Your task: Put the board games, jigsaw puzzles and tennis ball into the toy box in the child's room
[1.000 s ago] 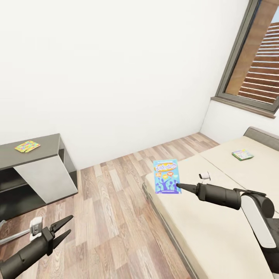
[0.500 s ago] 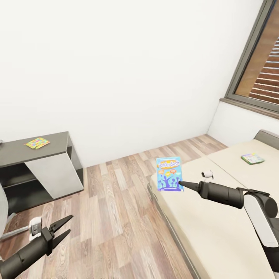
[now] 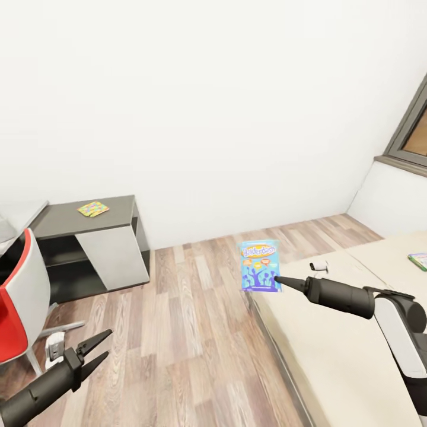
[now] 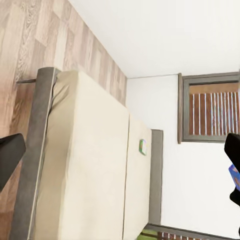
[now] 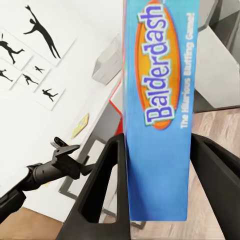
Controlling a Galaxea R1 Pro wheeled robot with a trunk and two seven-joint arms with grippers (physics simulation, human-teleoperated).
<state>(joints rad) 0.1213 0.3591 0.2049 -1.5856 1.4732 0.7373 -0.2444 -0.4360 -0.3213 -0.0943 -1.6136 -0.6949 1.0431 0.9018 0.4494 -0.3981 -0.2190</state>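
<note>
My right gripper (image 3: 277,279) is shut on a blue "Balderdash" board game (image 3: 259,265), held upright above the bed's (image 3: 332,338) near corner. In the right wrist view the board game (image 5: 160,100) stands between both fingers (image 5: 107,185). A second, green-edged board game (image 3: 420,260) lies far back on the mattress, and the left wrist view shows this board game (image 4: 142,147) too. One multicoloured jigsaw puzzle (image 3: 93,208) lies on the table's low dark wing (image 3: 115,209). My left gripper (image 3: 95,350) hangs open and empty over the floor, low at the left.
A red and white chair (image 3: 15,302) stands at the left by the pale desk top (image 3: 18,213). Wood-plank floor (image 3: 190,332) runs between table and bed. A window frame (image 3: 409,133) sits at the right. Black silhouette pictures (image 5: 30,45) hang on the wall.
The camera has turned left: bed and window slid right, table and red chair came into view. Both arms keep their pose, and the blue board game stays gripped.
</note>
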